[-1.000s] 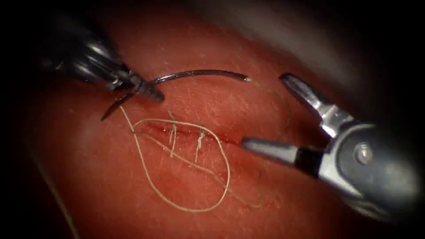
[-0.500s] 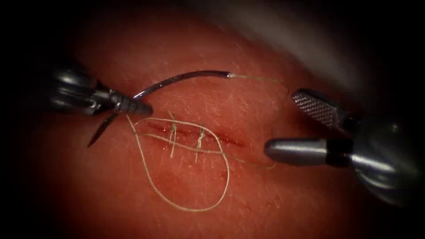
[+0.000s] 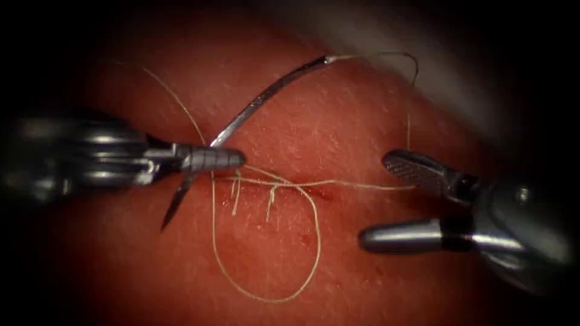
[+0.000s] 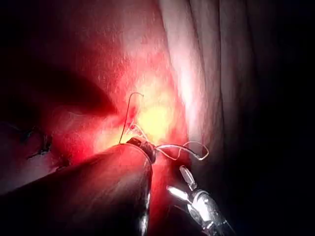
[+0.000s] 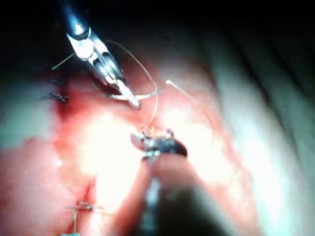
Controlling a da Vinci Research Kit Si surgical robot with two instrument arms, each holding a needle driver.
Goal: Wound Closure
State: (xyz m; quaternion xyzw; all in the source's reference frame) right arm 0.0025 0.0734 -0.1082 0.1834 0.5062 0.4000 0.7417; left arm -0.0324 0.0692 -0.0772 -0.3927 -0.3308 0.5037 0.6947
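Nearest you, your right tool (image 3: 386,202) sits just past the right end of the cut (image 3: 284,184) with its jaws spread wide and nothing between them; one jaw lies level with the cut, the other on its near side. A long loop of thread (image 3: 266,299) lies slack on the tissue (image 3: 338,121) on the near side of the cut, and a strand runs taut along the cut toward the upper jaw. Two knotted stitches (image 3: 235,181) with short cut ends cross the cut. At the left end of the cut, your left tool (image 3: 232,159) is clamped on the needle (image 3: 266,96) close to its pointed end. The needle is out of the tissue: its tip points down to the near left of the cut, its body arcs up and away beyond the cut, and thread trails from its far end.
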